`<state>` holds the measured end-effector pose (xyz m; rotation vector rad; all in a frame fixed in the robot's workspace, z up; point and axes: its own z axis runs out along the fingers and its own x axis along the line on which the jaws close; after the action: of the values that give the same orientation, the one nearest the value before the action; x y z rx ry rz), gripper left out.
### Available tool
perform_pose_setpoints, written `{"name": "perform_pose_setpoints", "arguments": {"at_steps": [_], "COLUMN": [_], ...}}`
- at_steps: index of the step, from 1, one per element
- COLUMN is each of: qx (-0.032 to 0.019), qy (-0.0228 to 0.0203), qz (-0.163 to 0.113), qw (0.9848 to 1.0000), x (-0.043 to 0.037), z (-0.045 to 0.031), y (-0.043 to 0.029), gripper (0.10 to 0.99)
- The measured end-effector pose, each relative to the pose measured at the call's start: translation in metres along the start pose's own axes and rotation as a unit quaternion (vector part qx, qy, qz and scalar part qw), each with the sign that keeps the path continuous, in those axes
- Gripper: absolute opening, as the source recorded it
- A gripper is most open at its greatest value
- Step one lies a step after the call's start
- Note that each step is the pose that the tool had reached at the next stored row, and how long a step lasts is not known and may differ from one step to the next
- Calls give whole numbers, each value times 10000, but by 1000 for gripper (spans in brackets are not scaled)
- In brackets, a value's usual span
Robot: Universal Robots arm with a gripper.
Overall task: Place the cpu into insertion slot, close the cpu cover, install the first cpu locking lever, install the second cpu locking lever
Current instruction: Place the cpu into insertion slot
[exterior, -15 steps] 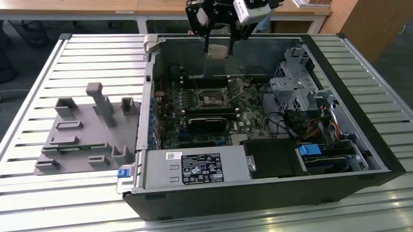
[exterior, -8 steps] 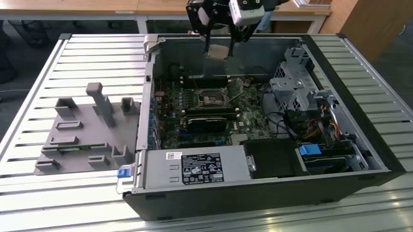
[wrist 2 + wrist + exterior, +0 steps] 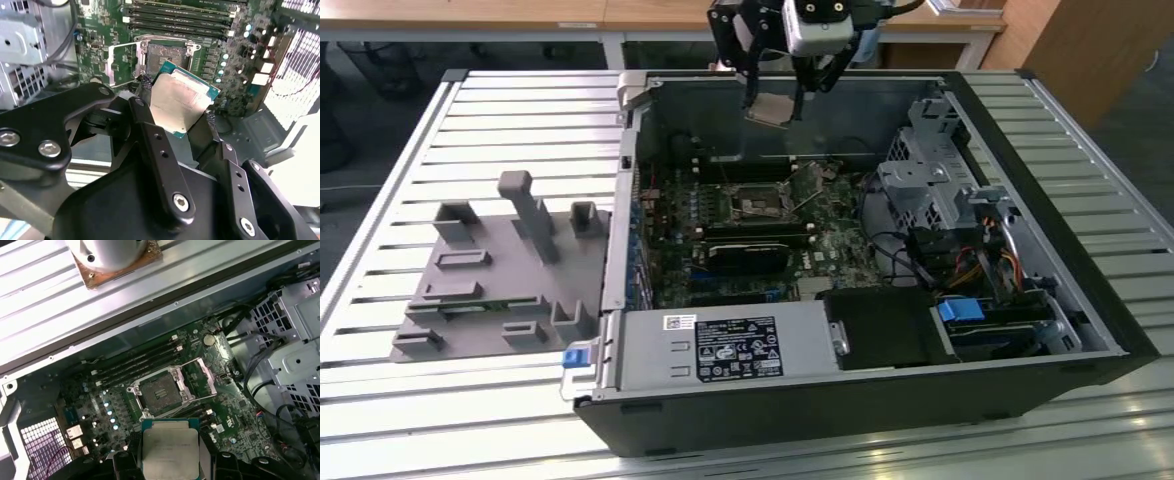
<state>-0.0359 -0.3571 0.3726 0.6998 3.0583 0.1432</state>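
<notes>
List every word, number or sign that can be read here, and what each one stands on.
White sticker on the metal power supply box: print too small to read.
Black label beside it: too small to read.
Top of the cpu: faint marks, not legible.

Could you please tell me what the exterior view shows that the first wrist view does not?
Exterior view: the grey fixture block beside the case and the labelled power supply. First wrist view: a silver cylinder on a copper-coloured plate outside the case. Both: the cpu held in the gripper above the board, and the empty insertion slot with its cpu cover swung open.
</notes>
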Motion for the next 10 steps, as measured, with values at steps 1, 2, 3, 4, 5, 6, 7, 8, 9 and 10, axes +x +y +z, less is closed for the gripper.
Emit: {"name": "perform_pose_setpoints", "arguments": {"at_steps": [1, 2, 3, 4, 5, 6, 7, 8, 9, 10], "qx": [-2, -3, -5, -7, -8, -9, -10, -12, -14, -15], "qy": [-7, -14, -21, -27, -34, -40, -48, -54, -61, -67], "qz": [77, 156, 228, 304, 376, 451, 530, 604, 678, 748], "qw": [10000, 9999, 9997, 9995, 9993, 9990, 9986, 9982, 9977, 9972], "x": [0, 0, 0, 1, 1, 1, 1, 1, 1, 1], "z": [2, 4, 6, 8, 10, 11, 13, 15, 17, 19], "y": [0, 0, 0, 0, 0, 0, 1, 0, 1, 1], "gripper": [541, 541, 541, 541, 541, 541, 541, 541, 541, 541]}}
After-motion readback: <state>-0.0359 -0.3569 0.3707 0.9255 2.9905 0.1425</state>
